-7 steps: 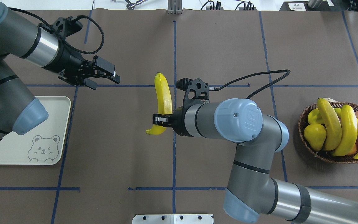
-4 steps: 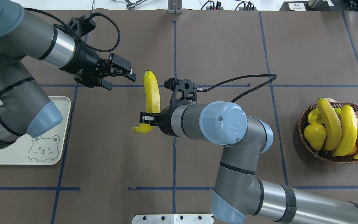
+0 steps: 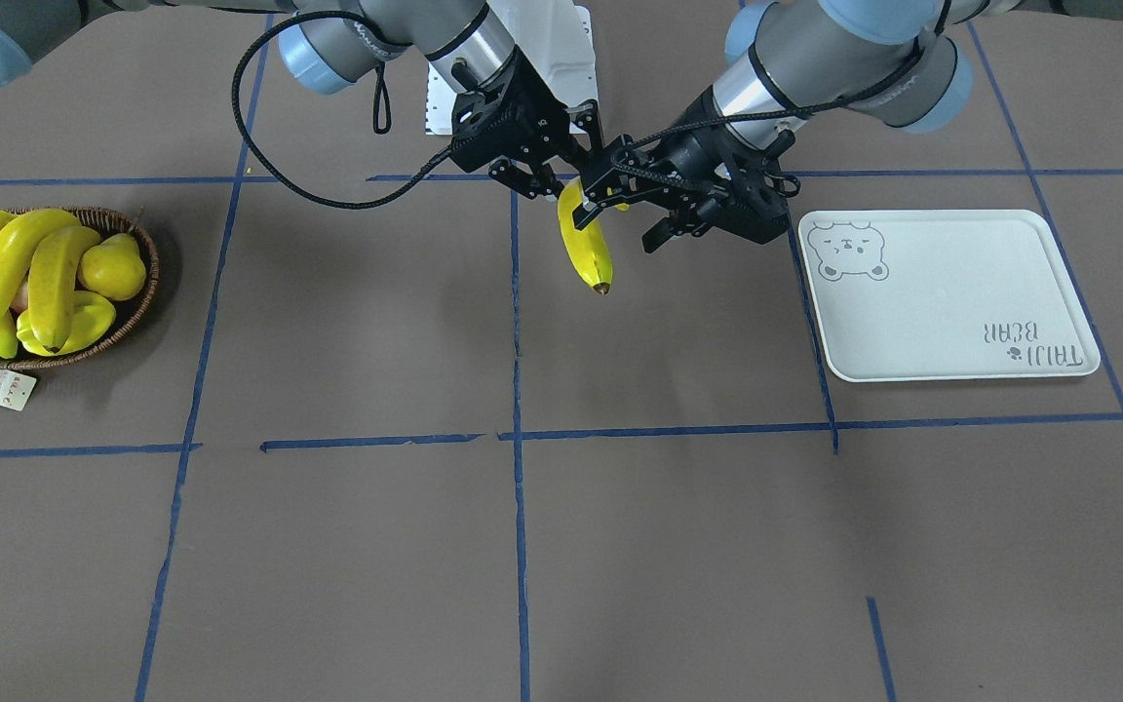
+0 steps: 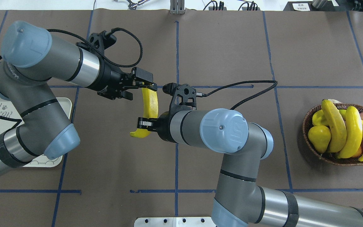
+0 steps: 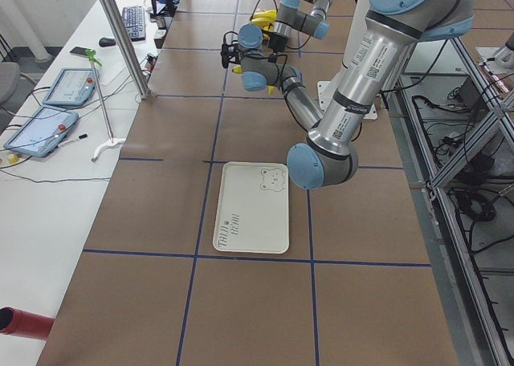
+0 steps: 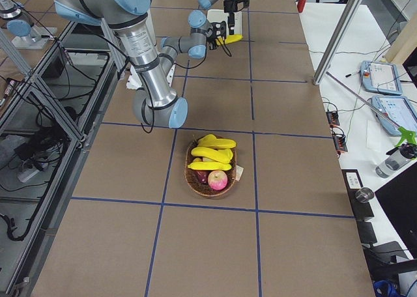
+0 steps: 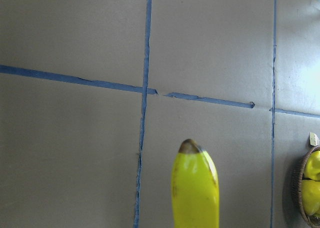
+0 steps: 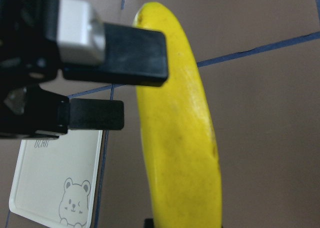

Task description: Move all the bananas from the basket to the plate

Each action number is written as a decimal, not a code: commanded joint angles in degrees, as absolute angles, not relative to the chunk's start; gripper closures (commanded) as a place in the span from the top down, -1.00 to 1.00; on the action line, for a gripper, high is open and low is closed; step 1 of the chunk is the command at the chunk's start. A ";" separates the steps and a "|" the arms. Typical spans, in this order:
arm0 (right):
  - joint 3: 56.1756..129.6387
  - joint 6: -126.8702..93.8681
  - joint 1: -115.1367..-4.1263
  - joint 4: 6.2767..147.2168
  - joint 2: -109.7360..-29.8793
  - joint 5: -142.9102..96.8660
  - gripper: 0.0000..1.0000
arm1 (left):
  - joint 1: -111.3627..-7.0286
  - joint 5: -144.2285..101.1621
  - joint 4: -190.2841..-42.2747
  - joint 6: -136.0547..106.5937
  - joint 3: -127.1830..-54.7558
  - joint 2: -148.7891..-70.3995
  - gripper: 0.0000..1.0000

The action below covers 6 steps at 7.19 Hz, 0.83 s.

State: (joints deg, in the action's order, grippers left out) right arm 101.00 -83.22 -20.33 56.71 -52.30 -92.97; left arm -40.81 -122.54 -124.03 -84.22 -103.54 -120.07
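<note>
Handover is in hand at frame centre: the banana (image 4: 150, 104) is gripped near its lower end by the right pincer (image 4: 143, 123), and the left pincer (image 4: 139, 85) is spread wide at its upper tip. Closure there is judged next, then carriage to the plate (image 3: 951, 292).

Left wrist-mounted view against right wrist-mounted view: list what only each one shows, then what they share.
Only the left wrist-mounted view: the basket at its right edge with yellow fruit inside, and the dark tip of the banana. Only the right wrist-mounted view: the left gripper, open at the banana's upper end, and the plate with its bear face. Both: that one banana over the brown table with blue tape lines.
</note>
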 commanded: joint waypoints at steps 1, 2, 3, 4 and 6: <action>101.16 -83.23 -20.04 56.51 -52.29 -92.81 -0.92 | -38.85 -119.54 -124.19 -84.46 -103.45 -120.58 0.96; 101.16 -83.23 -20.04 56.51 -52.29 -92.81 -0.91 | -38.76 -119.53 -124.36 -84.46 -103.19 -120.59 0.60; 101.16 -83.23 -20.04 56.51 -52.29 -92.81 -0.90 | -38.76 -119.53 -124.37 -84.46 -103.10 -120.59 0.21; 101.16 -83.23 -20.04 56.51 -52.29 -92.81 -0.88 | -38.76 -119.53 -124.37 -84.46 -103.18 -120.59 -0.16; 101.16 -83.06 -20.13 56.51 -52.38 -92.81 -0.56 | -38.76 -119.53 -124.37 -84.20 -103.18 -120.50 -0.91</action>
